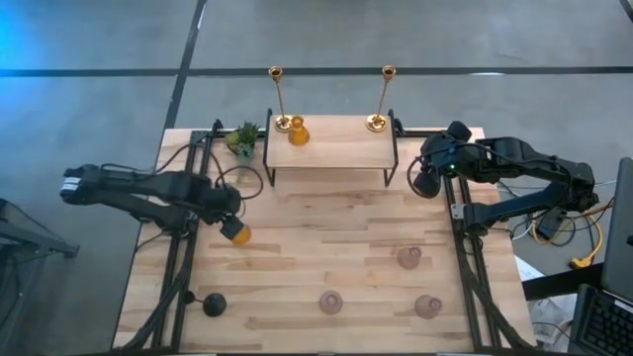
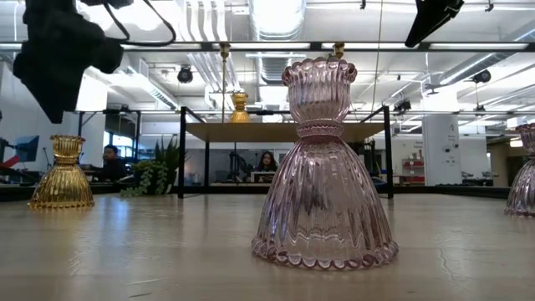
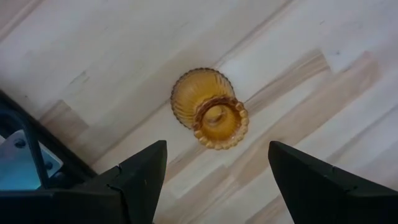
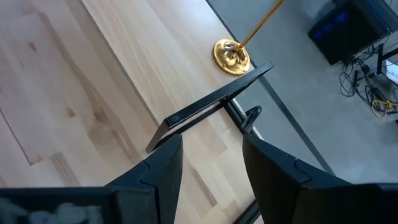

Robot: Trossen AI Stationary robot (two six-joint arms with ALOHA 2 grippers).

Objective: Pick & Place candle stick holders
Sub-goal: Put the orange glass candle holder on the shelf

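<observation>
While hovering over amber holder (image 3: 210, 116) near table's left edge (image 1: 163, 213) | left gripper (image 3: 214, 180) spread, bare wood around | holder upright | right gripper (image 4: 211, 165) parted, empty, beside shelf (image 1: 331, 148).

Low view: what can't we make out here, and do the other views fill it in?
- Black holder: out of the low view's frame; only the high view shows it.
- Far-right pink holder: cut by the low view's right edge.
- Left end effector: a dark blur at the low view's top left; its wrist view shows it open above the amber holder.
- Brass stick: top cut off in the right wrist view.
</observation>
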